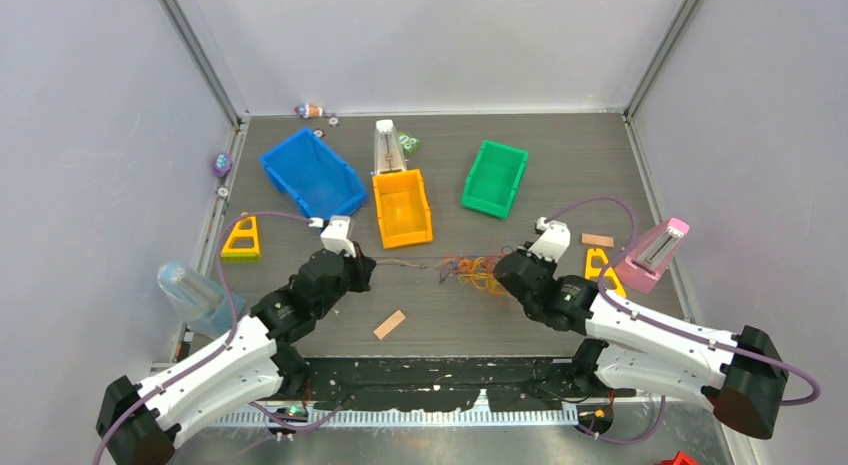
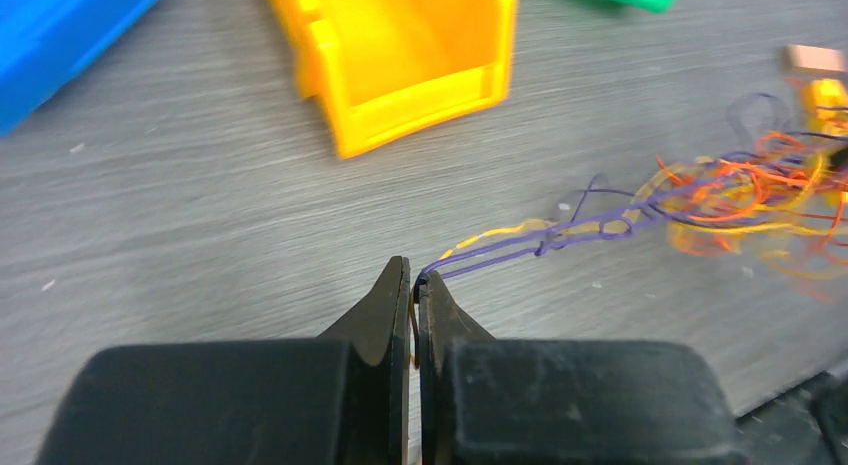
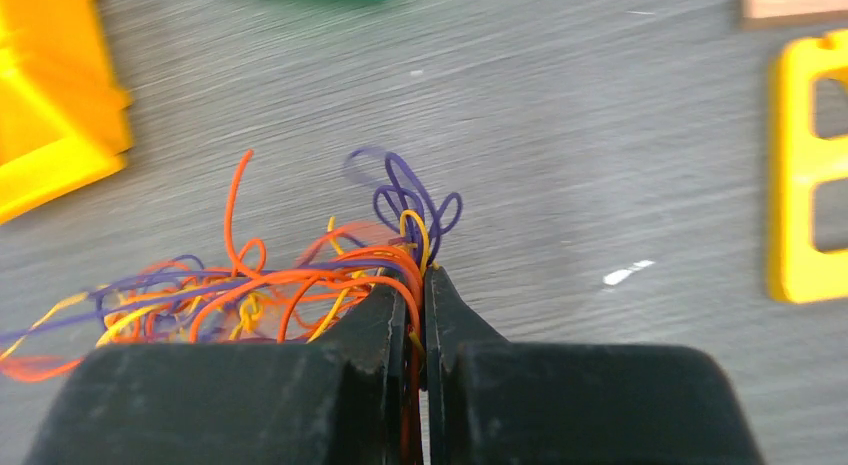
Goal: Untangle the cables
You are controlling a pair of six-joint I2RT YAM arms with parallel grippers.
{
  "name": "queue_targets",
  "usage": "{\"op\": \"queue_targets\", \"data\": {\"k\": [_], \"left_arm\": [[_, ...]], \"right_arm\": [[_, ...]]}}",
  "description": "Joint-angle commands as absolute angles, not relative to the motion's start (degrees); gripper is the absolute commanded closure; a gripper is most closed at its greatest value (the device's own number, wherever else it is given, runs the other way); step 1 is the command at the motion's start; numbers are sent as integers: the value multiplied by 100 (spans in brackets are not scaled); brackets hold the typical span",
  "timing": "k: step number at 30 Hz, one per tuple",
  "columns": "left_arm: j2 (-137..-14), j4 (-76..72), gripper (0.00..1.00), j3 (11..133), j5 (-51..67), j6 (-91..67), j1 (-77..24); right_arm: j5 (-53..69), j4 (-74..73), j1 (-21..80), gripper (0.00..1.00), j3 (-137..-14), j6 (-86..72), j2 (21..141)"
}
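Two sets of jaws share one bundle. In the top view the cables [image 1: 470, 270] hang above the grey surface [image 1: 450, 185], with the thick orange-and-yellow clump just in front of the right jaws and a thin line running from it across to the left jaws. The step in hand looks like a pull-apart, each arm gripping one end. The next move, I judge, calls for drawing the ends apart slowly, or releasing one side to pick out a single strand (a hard tug would likely only tighten the knot). In the left wrist view the left jaws are pressed together on a purple strand and an orange-yellow one, which run ahead and to the right into the cables [image 2: 740, 190]; an orange bin [image 2: 400, 55] sits well ahead. In the right wrist view the right jaws are closed on several orange, yellow and purple loops of the cables [image 3: 250, 295], and most of the tangle spills to their left. Where strands cross inside the clump is too fine and blurred to trace. How many each side pinches is hidden between the tips, and both wrist views cut the tangle off at an edge.
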State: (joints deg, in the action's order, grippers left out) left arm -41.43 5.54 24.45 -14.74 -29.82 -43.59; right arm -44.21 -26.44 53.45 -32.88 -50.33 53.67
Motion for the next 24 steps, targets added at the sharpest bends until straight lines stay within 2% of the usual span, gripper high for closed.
{"op": "queue_targets", "data": {"k": [1, 2, 4, 5, 8, 10, 12, 14, 17, 20, 24], "left_arm": [[-3937, 1817, 100, 2678, -3368, -3179, -4228], [-3885, 1751, 100, 2610, -3312, -3165, -4228], [-3755, 1200, 100, 2467, -2665, -2856, -4228], [-3713, 898, 100, 2339, -2205, -2745, -4228], [-3727, -193, 97, 2109, -601, -2442, -4228], [-3910, -626, 72, 2155, 314, -2365, -4228], [-4153, -810, 37, 2291, 900, -2336, -4228], [-4413, -982, 23, 2412, 1371, -2279, -4236], [-4737, -1476, 17, 2481, 1823, -2250, -4241], [-5052, -1782, 16, 2591, 2073, -2248, -4246], [-5470, -2216, 15, 2713, 2458, -2327, -4250]], "right_arm": [[-6394, -4730, 5239, 95, -3466, -6446, 5373], [-6370, -4734, 5238, 95, -3495, -6396, 5417], [-5783, -3954, 5243, 95, -3527, -5093, 5422], [-5100, -3170, 5244, 95, -3488, -4068, 5401], [-3245, -1879, 5236, 95, -3234, -2939, 4946], [-2254, -676, 5240, 95, -2913, -2524, 4472], [-1478, 7, 5241, 95, -2568, -2349, 4069], [-854, 369, 5239, 95, -2551, -2269, 3911], [-55, 456, 5238, 95, -2766, -2070, 4037], [797, 463, 5238, 95, -3062, -1946, 4400], [1356, 650, 5245, 95, -3211, -1968, 4657]]}}
